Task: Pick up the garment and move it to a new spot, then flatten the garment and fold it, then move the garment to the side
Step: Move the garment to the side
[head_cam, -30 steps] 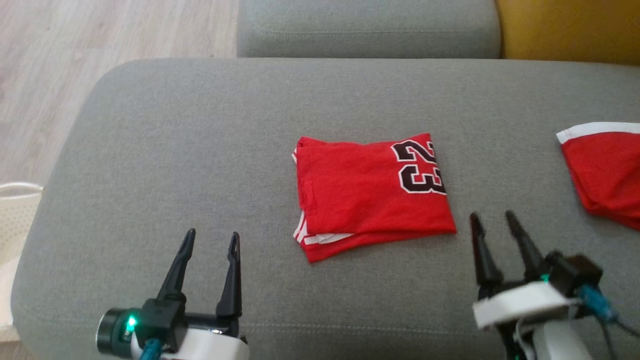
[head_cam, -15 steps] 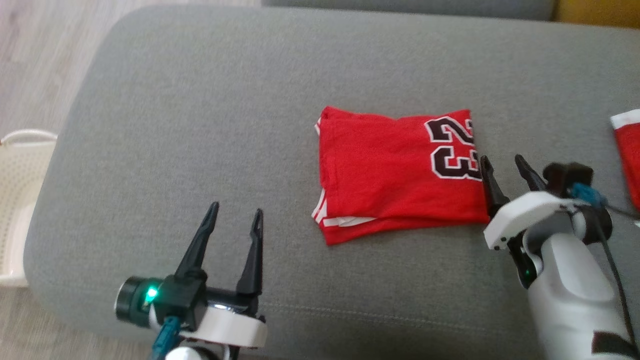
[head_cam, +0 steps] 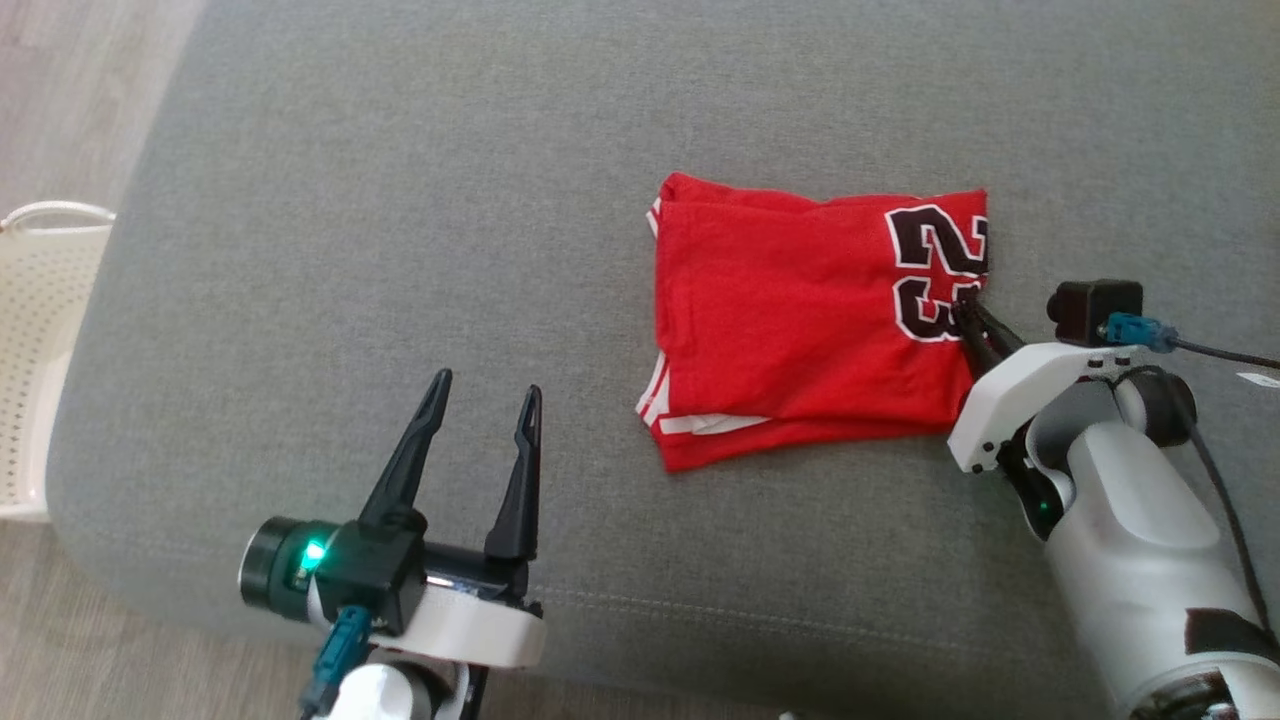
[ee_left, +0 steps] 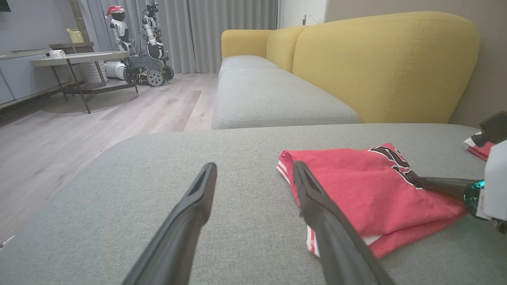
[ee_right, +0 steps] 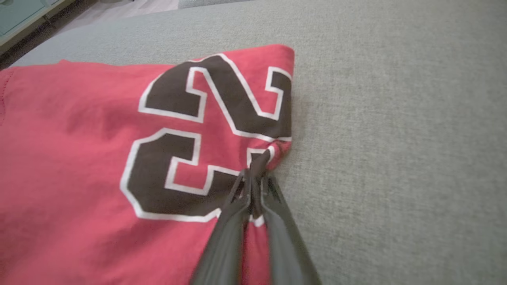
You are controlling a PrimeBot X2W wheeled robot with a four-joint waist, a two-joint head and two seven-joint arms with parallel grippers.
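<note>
The left gripper (head_cam: 487, 384) hovers nearest over the grey seat (head_cam: 350, 200), fingers spread wide and holding nothing. In the left wrist view one of its fingers hides part of the garment's (head_cam: 790, 320) near striped corner. A white basket (head_cam: 40, 330) stands beside the seat's left edge. The garment lies folded at mid-seat, apart from the left gripper and to its right. The right gripper (head_cam: 965, 310) is pinched tight on the garment's right edge at the dark numeral (ee_right: 170, 170), bunching a small fold. Farther right, a red piece (ee_left: 477, 146), perhaps another garment, is half hidden. Beyond are a yellow backrest (ee_left: 376, 59), a table (ee_left: 79, 59) and small robots (ee_left: 146, 39).
</note>
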